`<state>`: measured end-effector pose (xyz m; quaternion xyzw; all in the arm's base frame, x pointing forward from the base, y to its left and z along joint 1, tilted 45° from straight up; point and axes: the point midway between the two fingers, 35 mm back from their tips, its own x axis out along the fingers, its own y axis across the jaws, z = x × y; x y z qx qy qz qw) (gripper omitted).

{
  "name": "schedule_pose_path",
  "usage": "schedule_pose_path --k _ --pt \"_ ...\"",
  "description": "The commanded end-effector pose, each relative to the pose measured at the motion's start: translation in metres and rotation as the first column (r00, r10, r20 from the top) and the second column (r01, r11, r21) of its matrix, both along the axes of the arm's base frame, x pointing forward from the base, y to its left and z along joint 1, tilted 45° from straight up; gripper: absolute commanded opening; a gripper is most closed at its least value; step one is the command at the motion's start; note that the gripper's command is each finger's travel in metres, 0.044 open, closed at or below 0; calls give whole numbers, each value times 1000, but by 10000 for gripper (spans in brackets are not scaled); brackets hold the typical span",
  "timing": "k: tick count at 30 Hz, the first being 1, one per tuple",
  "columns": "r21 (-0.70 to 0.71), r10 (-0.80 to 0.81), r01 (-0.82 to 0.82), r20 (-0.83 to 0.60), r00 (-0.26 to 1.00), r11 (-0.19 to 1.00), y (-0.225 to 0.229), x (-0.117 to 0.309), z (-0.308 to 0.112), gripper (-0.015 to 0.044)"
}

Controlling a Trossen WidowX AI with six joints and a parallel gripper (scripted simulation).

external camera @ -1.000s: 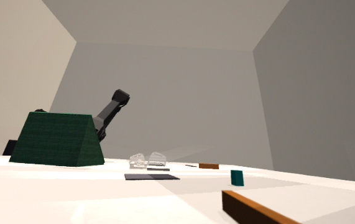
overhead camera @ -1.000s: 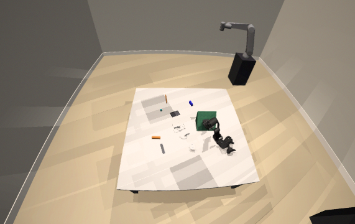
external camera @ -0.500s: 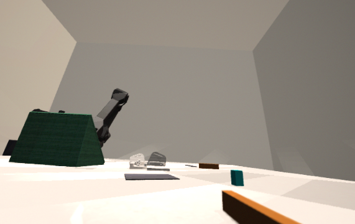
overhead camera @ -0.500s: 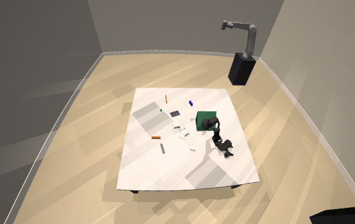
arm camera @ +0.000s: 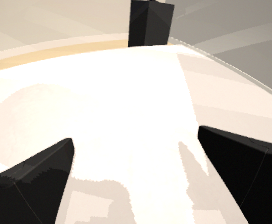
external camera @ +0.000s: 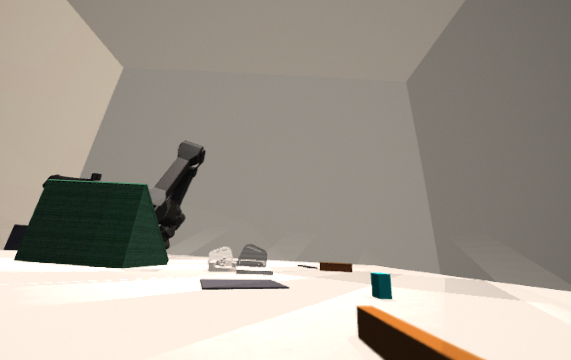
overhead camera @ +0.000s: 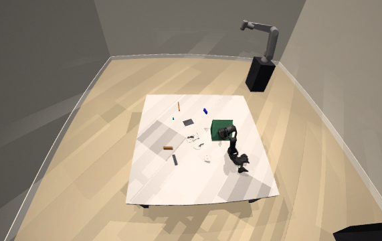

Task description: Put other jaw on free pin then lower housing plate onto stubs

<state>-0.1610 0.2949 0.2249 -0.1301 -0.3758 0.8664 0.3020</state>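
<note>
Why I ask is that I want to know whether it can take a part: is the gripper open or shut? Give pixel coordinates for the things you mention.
Open: in the wrist view the gripper's (overhead camera: pixel 245 165) (arm camera: pixel 136 133) two dark fingers stand wide apart, with nothing between them.

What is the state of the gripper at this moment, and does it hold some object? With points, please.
Gripper (overhead camera: pixel 245 165) (arm camera: pixel 137 137): open, holding nothing.

Green block (overhead camera: pixel 215 130) (external camera: pixel 87 222), darker-streaked; teal piece (overhead camera: pixel 173 118) (external camera: pixel 381 286); black claw (overhead camera: pixel 245 165) (arm camera: pixel 137 137); white tabletop (overhead camera: pixel 157 181) (external camera: pixel 165 320) (arm camera: pixel 122 105).
</note>
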Motion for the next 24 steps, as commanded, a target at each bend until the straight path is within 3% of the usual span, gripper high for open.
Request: schedule_pose_path --k 1,24 --pt "-20 -38 37 -23 999 999 7 10 7 440" --pt "-120 -216 201 -125 968 972 36 62 37 440"
